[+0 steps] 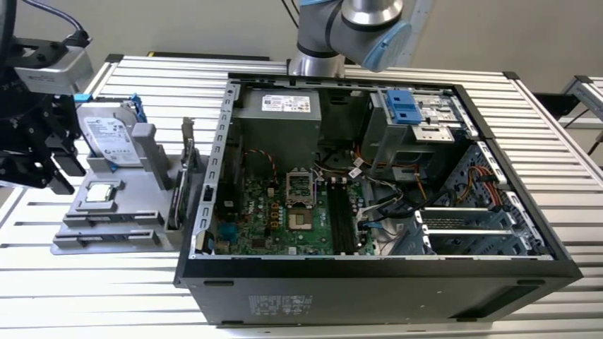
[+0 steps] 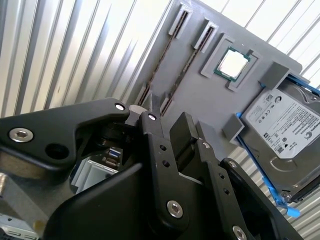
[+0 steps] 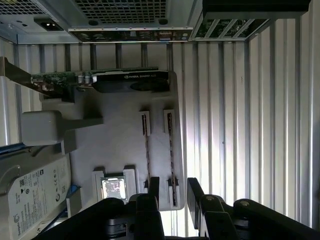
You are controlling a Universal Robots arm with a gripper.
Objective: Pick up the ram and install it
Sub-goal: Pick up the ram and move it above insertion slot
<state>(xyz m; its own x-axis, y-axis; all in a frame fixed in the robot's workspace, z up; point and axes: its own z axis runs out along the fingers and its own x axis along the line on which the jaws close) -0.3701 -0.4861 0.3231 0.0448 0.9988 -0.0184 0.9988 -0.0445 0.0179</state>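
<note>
We are observing the end effector (image 3: 173,184) hovering, fingers parted wide, over the ram (image 3: 170,145), which is standing on edge in the grey holder (image 1: 132,212) at nine o'clock of the computer case (image 1: 377,289).

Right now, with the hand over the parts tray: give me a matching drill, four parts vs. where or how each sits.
Parts
1. ram
2. hard drive
3. processor chip
4. expansion card

Place or look
A. silver label, blue rails along its sides
B. standing on edge along one rim of the tray
C. lying flat in a square recess
D. edge-up in a long narrow slot of the grey tray

Pairs: 1-D, 2-A, 3-C, 4-B
</note>
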